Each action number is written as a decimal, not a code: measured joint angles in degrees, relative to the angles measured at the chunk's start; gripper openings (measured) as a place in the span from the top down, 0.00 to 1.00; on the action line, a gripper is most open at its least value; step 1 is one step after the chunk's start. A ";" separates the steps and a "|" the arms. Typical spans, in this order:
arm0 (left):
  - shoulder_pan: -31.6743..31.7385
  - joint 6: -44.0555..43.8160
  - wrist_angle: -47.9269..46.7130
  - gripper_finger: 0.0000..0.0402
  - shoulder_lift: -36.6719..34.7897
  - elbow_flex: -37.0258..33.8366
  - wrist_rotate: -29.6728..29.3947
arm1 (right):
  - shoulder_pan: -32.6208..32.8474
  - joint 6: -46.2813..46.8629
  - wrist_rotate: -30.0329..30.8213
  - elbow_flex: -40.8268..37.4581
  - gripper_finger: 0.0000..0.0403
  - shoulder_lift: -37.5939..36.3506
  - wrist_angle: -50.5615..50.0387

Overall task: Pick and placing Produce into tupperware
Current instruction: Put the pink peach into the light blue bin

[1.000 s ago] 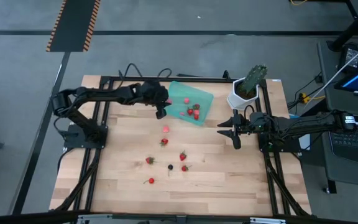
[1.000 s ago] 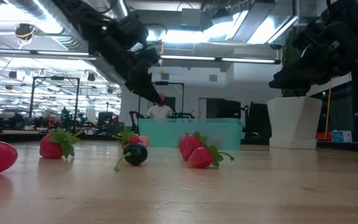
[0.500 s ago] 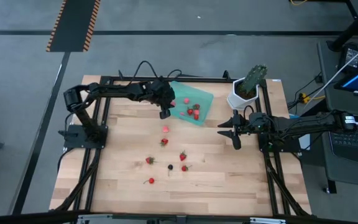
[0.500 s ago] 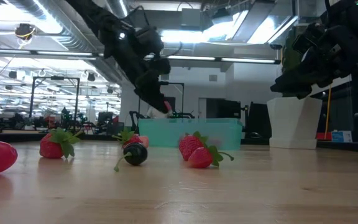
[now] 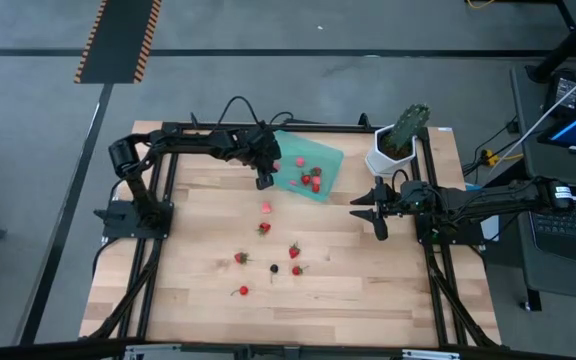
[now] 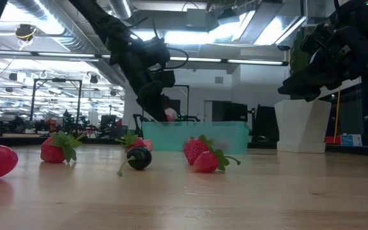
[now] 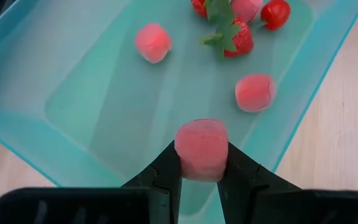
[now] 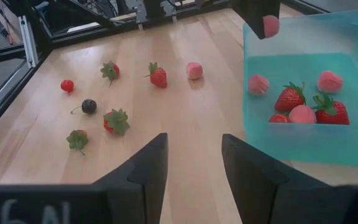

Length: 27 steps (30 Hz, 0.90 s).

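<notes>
The left hand (image 7: 202, 163) pinches a pink berry (image 7: 201, 149) just above the tub's (image 7: 36, 140) near edge; best release it further in, over bare floor, low to avoid bouncing; the right hand (image 5: 375, 210) waits open near the pot (image 5: 386, 160).

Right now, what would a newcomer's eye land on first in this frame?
Probably the left gripper, shut on a pale pink berry and hanging over the teal tupperware, which already holds several pieces. Next, the red strawberries and one dark berry scattered on the wooden table. The right gripper waits open beside the potted cactus.
</notes>
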 joint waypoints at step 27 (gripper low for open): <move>-0.04 -0.14 1.16 0.65 3.56 -0.02 -0.22 | 0.00 0.01 0.00 0.00 0.62 0.00 0.06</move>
